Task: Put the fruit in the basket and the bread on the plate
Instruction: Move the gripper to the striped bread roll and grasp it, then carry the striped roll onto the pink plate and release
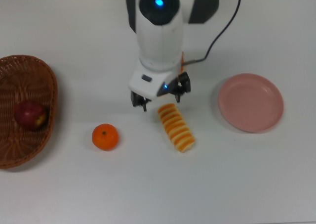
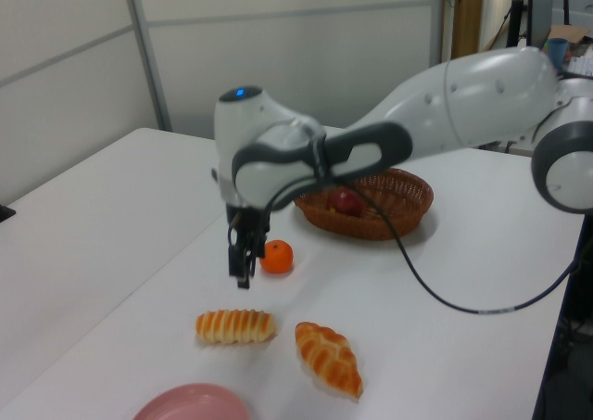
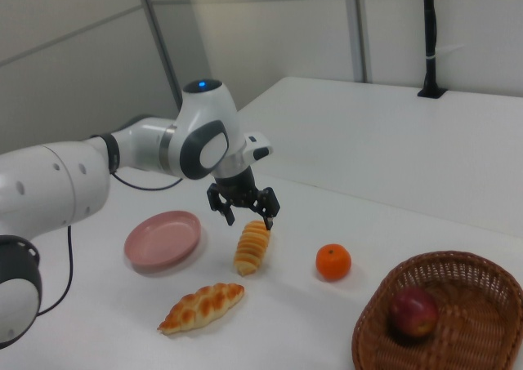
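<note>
We list 1 white worktop (image 1: 247, 184) carrying 6 items, plus 1 arm.

Item 1: gripper (image 3: 243, 211), jaws spread apart and holding nothing, hanging above the worktop at the upper end of the ridged roll (image 1: 176, 127); in the top view it sits at frame centre (image 1: 160, 99), in the left view left of centre (image 2: 243, 267).

Item 2: ridged roll, oblong, orange-yellow stripes, lying free on the worktop just below centre in the top view.

Item 3: twisted pastry (image 3: 201, 306), golden, lower centre of the right view, on the worktop; in the top view the arm covers nearly all of it.

Item 4: mandarin (image 1: 105, 137), bright orange, lower left of centre in the top view, on the worktop between basket and roll.

Item 5: basket (image 1: 42, 135), brown wicker, at the left edge of the top view.

Item 6: apple (image 1: 30, 115), dark red, lying inside the basket.

Item 7: plate (image 1: 251, 102), pink, round, at the right of the top view, well apart from both bread pieces.
</note>
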You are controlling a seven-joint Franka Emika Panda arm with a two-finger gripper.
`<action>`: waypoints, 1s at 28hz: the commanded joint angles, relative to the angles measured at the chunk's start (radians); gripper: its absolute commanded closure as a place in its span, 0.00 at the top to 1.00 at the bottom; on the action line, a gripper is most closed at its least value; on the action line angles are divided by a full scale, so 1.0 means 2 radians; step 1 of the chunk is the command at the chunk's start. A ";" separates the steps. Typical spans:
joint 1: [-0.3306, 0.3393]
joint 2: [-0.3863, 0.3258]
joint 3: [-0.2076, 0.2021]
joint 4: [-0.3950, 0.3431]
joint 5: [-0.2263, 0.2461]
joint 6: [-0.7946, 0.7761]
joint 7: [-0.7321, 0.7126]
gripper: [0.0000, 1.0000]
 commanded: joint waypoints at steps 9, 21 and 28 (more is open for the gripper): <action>0.050 0.063 -0.008 -0.019 -0.128 0.080 0.085 1.00; 0.060 0.063 -0.008 -0.030 -0.134 0.079 0.087 0.00; 0.060 0.061 -0.008 -0.027 -0.128 0.078 0.089 0.00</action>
